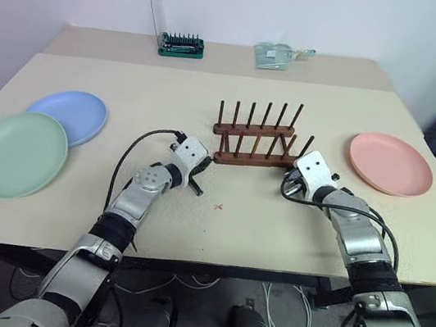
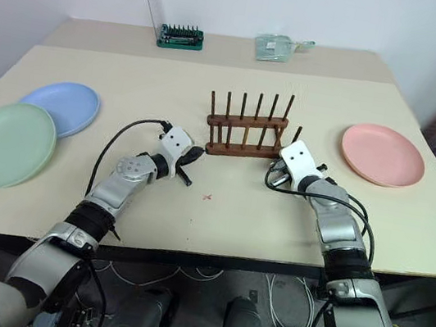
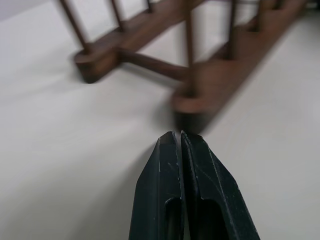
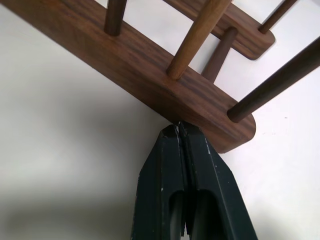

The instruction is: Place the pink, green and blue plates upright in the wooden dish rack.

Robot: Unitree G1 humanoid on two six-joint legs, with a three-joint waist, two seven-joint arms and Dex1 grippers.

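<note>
The wooden dish rack (image 1: 256,141) stands mid-table with its pegs upright and nothing in it. At the table's left lie the green plate (image 1: 20,154) and, partly tucked behind it, the blue plate (image 1: 68,115). The pink plate (image 1: 390,163) lies flat at the right. My left gripper (image 1: 199,175) is shut and empty, its tips (image 3: 175,136) just short of the left end of the rack's near rail. My right gripper (image 1: 290,176) is also shut and empty, its tips (image 4: 178,126) against the near rail close to its right end.
A green-based holder with a clear panel (image 1: 180,44) and a clear plastic bag (image 1: 277,54) sit at the table's far edge. A small red speck (image 1: 219,207) marks the tabletop in front of the rack. Cables loop beside both wrists.
</note>
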